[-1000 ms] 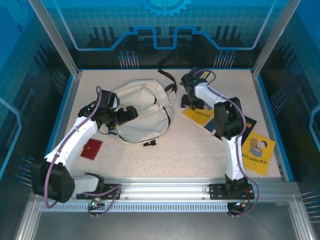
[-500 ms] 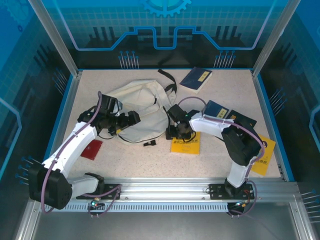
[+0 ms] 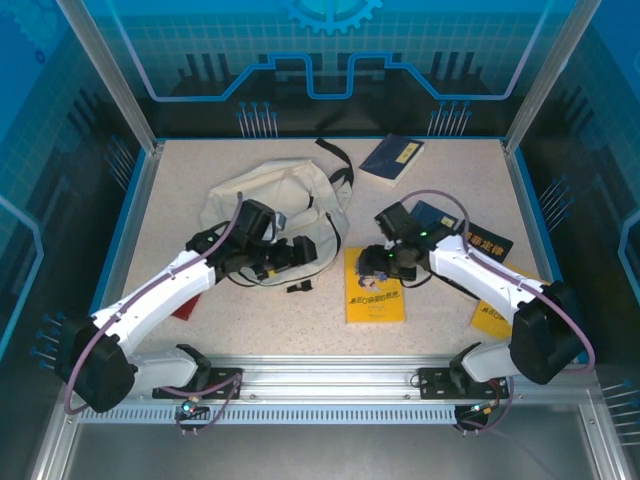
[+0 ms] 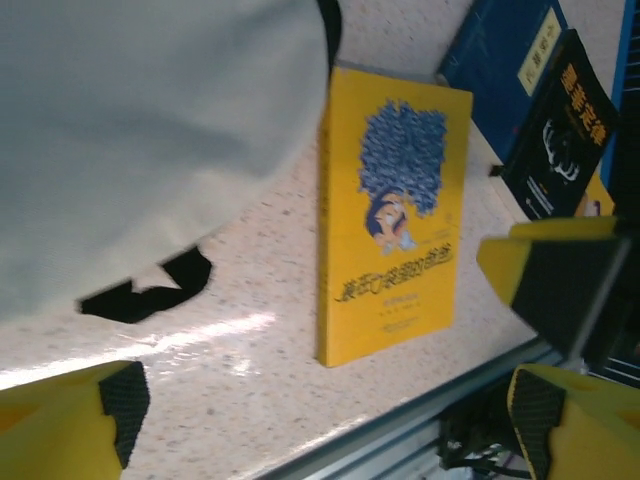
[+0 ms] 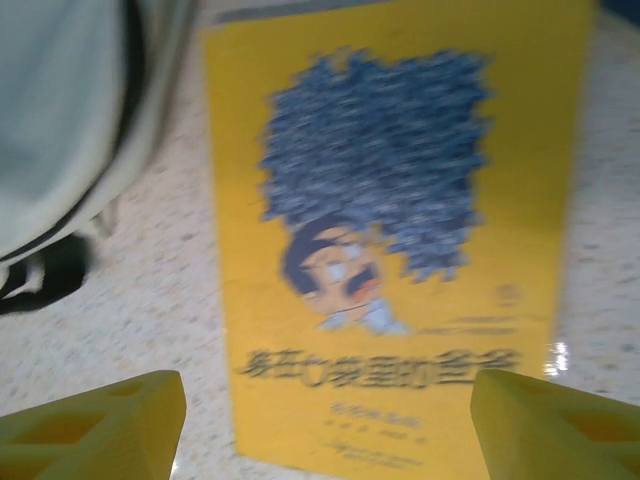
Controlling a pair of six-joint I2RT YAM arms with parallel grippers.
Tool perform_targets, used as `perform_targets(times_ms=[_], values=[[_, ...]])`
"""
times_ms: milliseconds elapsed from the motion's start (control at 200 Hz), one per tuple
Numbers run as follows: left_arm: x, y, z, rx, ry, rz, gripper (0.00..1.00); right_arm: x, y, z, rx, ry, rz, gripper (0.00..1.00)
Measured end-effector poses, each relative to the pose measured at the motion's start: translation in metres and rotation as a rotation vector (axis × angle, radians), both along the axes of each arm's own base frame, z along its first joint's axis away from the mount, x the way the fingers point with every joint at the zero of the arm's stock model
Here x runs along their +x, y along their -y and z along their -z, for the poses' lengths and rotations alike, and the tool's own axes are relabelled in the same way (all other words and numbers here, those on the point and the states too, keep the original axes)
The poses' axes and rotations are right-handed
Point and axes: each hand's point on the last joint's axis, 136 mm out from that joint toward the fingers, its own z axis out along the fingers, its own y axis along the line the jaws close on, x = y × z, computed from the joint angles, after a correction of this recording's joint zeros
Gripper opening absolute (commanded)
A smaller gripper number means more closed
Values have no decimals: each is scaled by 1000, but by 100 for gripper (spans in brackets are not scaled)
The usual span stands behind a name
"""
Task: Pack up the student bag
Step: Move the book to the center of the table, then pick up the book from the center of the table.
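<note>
The student bag [image 3: 268,200], cream fabric with black straps, lies at the back left of the table; its cloth also shows in the left wrist view [image 4: 140,130] and the right wrist view [image 5: 60,110]. A yellow book [image 3: 373,286] lies flat just right of it [image 4: 392,210] [image 5: 400,220]. My left gripper [image 3: 300,252] hovers open at the bag's lower right edge [image 4: 336,410], holding nothing. My right gripper [image 3: 380,262] stands open over the book's far end [image 5: 325,425], its yellow fingertips [image 5: 100,425] astride the cover without gripping it.
A blue book [image 3: 392,158] lies at the back. A dark blue book [image 3: 432,215] and a black book [image 3: 488,244] lie right of centre. Another yellow book [image 3: 494,316] sits by the right arm. A red item [image 3: 183,306] peeks from under the left arm. The front rail [image 3: 330,378] is close.
The right arm dragged the yellow book from back right to beside the bag, then drew right, leaving it flat. My left gripper slid right along the bag's lower edge; the bag kept its shape.
</note>
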Motion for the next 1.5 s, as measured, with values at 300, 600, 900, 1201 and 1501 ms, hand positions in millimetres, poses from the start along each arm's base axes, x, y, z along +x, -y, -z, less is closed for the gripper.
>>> perform_targets(times_ms=[300, 600, 900, 1201, 1501], values=[[-18, 59, 57, 42, -178, 37, 78, 0, 48, 40, 16, -163, 23, 61], [-10, 98, 99, 130, -253, 66, 63, -1, 47, 75, 13, -266, -44, 53], [6, 110, 134, 183, -305, -17, 50, -1, 40, 79, 35, -297, -80, 49], [15, 116, 146, 196, -352, -78, 36, 0, 32, 70, 73, -301, -121, 43], [15, 114, 146, 202, -358, -88, 32, -1, 16, 26, 187, -242, -135, 34]])
